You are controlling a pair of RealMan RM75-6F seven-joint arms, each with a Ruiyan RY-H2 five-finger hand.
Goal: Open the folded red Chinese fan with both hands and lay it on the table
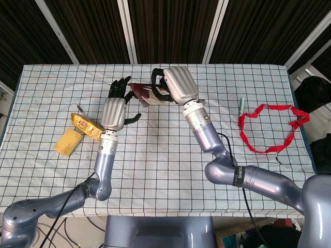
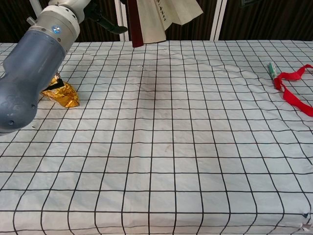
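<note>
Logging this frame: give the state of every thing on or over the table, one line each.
Fan: partly spread, held above the table.
Right robot hand: grips the fan.
Left robot hand: fingers apart, beside the fan, holding nothing.
Gold snack packet: lying flat.
Yellow sponge: lying flat.
Red ribbon: lying looped.
Pen: lying flat.

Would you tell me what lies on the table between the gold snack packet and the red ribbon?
In the chest view, only bare checked cloth lies between the gold snack packet and the red ribbon, apart from a green pen right beside the ribbon.
</note>
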